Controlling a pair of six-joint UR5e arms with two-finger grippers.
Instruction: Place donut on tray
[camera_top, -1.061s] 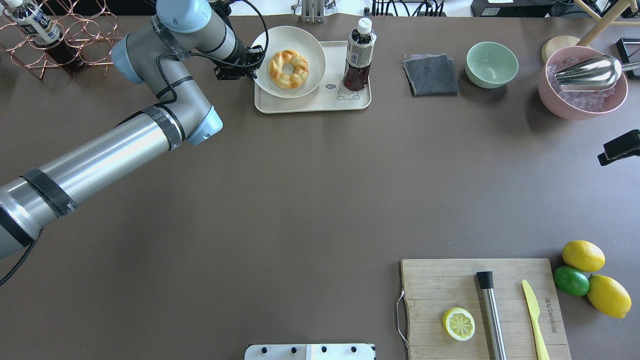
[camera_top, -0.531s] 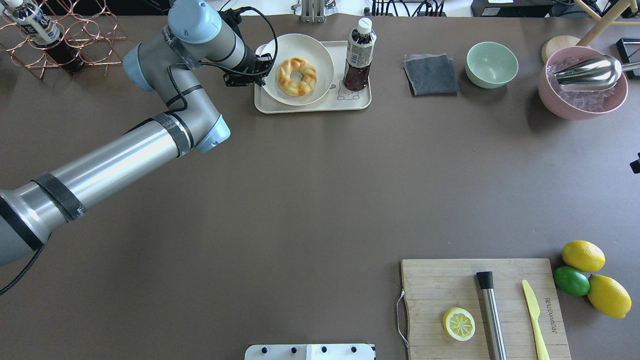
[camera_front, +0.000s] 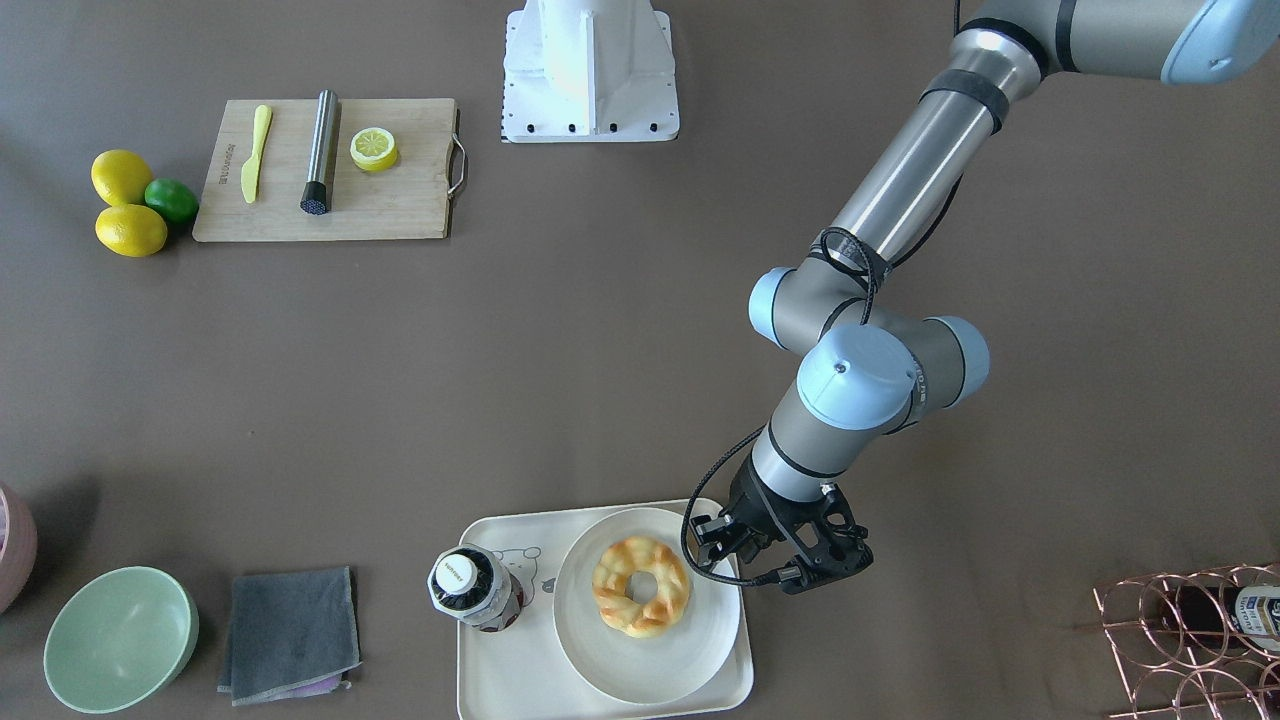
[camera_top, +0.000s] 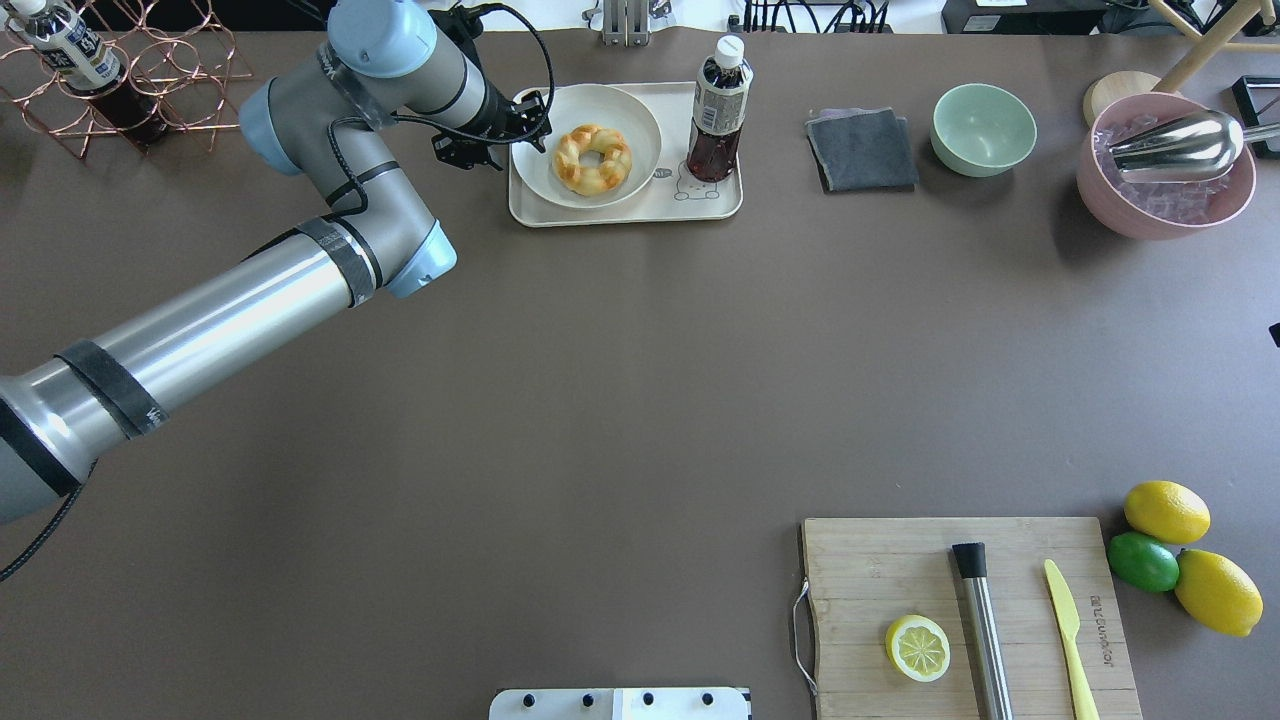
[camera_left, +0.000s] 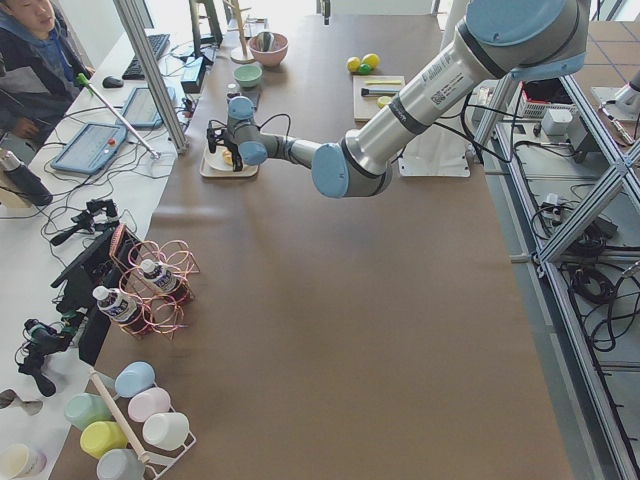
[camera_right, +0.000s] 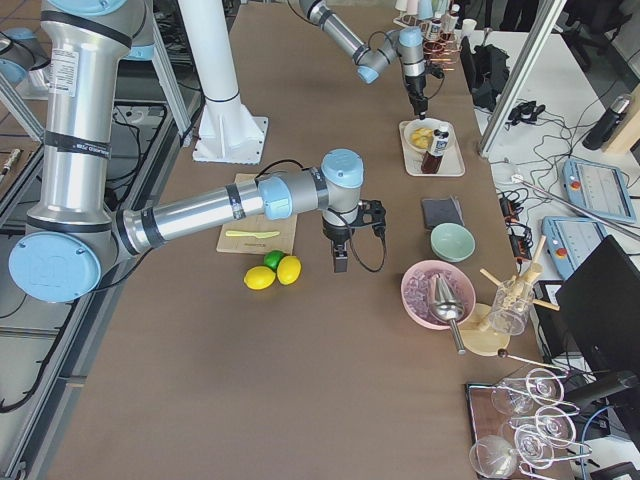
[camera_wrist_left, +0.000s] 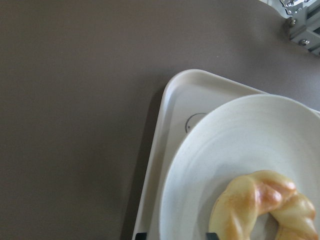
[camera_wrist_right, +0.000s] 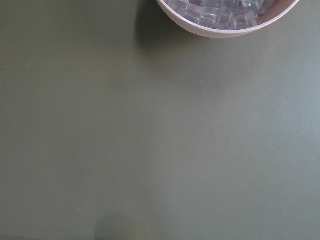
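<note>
the donut (camera_top: 592, 159) lies in the middle of a plate (camera_top: 545, 178), and the plate sits flat inside the tray (camera_top: 625, 208), beside a bottle (camera_top: 718, 110). judged from this, the placing is as good as done, as long as the donut on its plate counts. what is left is for the left gripper (camera_top: 530, 120) to get clear of the plate's rim and draw away without dragging it.

the overhead view hides how the gripper meets the plate, because the wrist covers it. the left wrist view fills that in: two dark fingertips (camera_wrist_left: 141, 235) stand apart, one outside the rim over the tray and one inside over the plate. bare plate shows between them, so the gripper looks spread and is not pinching. the front view shows the plate's whole outline within the tray's rim, close to the edge on the gripper's side.

the right gripper (camera_right: 341, 262) shows clearly only in the right side view, hanging over the table near the lemons (camera_right: 274, 273), well apart from the tray. whether it is spread or closed cannot be told. its wrist camera sees only table and an ice bowl (camera_wrist_right: 225, 27).
</note>
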